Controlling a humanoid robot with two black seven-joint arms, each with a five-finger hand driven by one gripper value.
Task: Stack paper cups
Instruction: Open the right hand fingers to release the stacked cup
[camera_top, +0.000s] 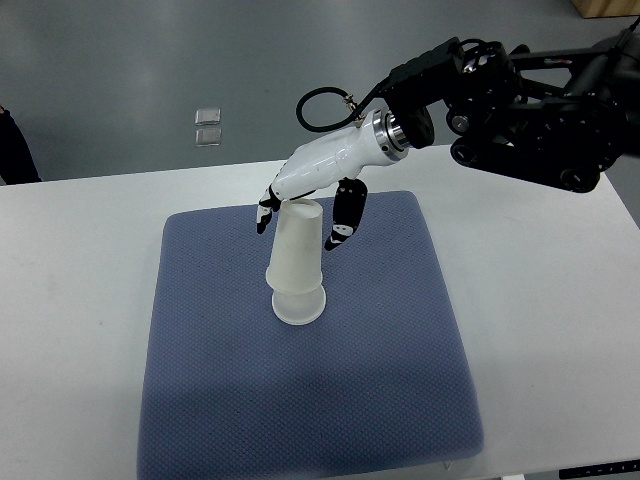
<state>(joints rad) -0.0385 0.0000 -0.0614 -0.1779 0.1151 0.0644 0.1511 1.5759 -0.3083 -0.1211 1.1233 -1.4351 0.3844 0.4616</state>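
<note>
White paper cups (296, 268) stand inverted and stacked mid-mat (200, 400); the right hand (305, 195) straddles the top cup's base, fingers (266, 212) spread, seemingly released.

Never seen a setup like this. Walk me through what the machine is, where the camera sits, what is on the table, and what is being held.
There is one camera, looking steeply down from the robot's own side. The black arm entering from the right ends in a white fingered right hand. On the white table lies a blue-grey mat. On the mat stand upside-down paper cups, one over another. The fingers are spread around the top cup's upturned base; whether they grip it cannot be told. The left arm is not in view.
</note>
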